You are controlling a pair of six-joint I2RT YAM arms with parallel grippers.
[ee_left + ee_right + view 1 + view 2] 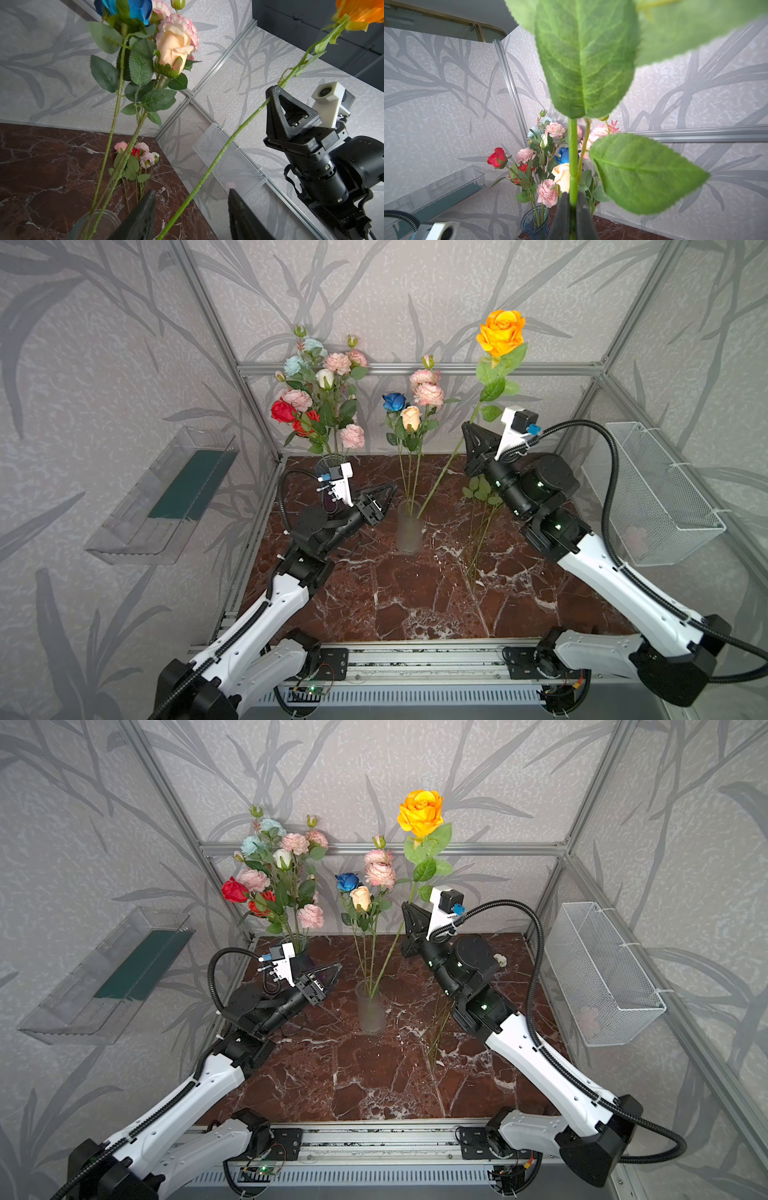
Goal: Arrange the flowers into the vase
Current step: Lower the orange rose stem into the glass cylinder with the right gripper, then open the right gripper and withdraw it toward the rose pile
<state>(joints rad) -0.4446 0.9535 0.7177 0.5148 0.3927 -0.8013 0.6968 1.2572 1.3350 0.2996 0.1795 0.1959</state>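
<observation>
Orange rose (500,332) leans toward one o'clock, its stem's lower end in the mouth of the frosted vase (409,531) mid-table. The right gripper (466,427) is clamped on the stem. Left gripper (390,488), fingers apart and empty, sits at the vase's ten o'clock. Loose flowers (480,491) lie at its three o'clock.

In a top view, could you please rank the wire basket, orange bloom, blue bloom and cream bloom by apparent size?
1. wire basket
2. orange bloom, probably nearer the camera
3. blue bloom and cream bloom: too alike to rank
</observation>
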